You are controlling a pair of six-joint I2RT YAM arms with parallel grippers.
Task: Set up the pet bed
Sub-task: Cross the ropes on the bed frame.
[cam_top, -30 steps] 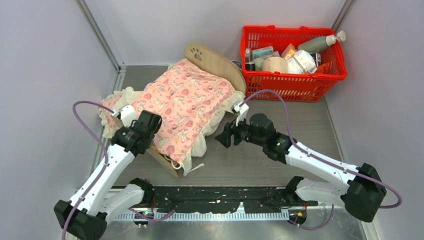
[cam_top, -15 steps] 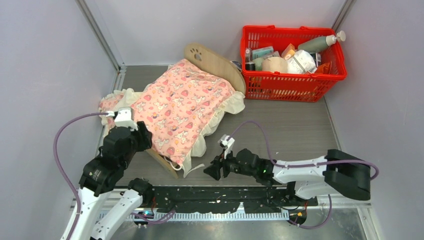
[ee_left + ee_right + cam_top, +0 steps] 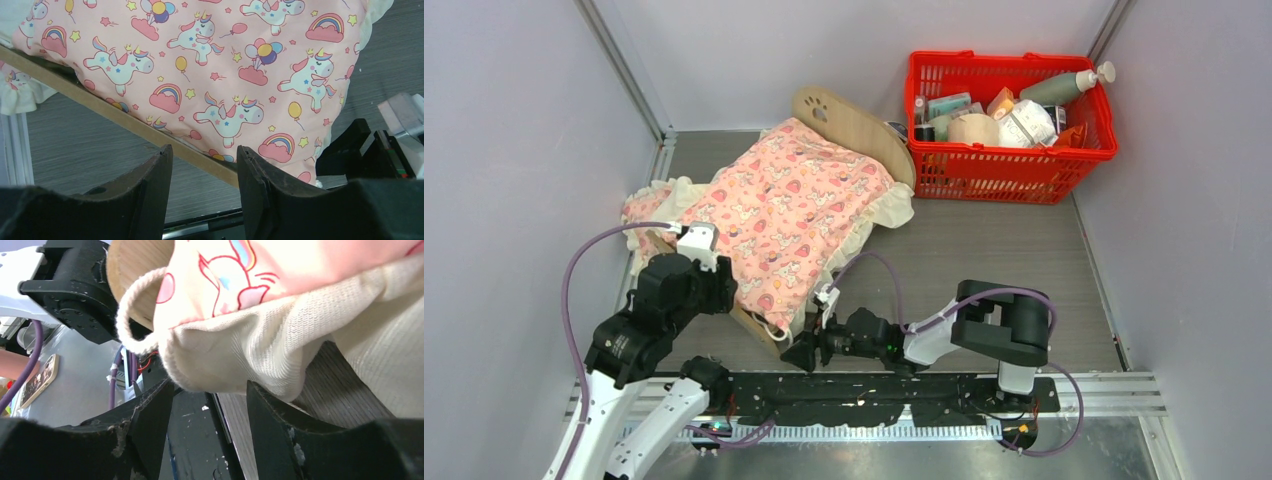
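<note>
Pet bed [image 3: 854,122]: plywood frame set slantwise on the left-rear part of the table, with the arched paw-cutout headboard toward the back wall and just beside the red basket [image 3: 1009,165]. The mattress is hidden under the pink unicorn-print blanket [image 3: 794,215], whose cream frill spills over both long sides, so the cover appears already spread. Left gripper [image 3: 205,165]: jaws apart and holding nothing, poised over the wooden foot rail [image 3: 120,120], probably to inspect or tidy that end. Right gripper [image 3: 210,390]: low at the near edge, jaws apart, with the frilled blanket corner and its cream loop [image 3: 132,315] just ahead and not pinched. It is likely placed there to tug that corner straight. Table [image 3: 984,260]: grey wood-grain top. Enclosure: plain pale walls on three sides. The basket is packed with bottles and packets.
</note>
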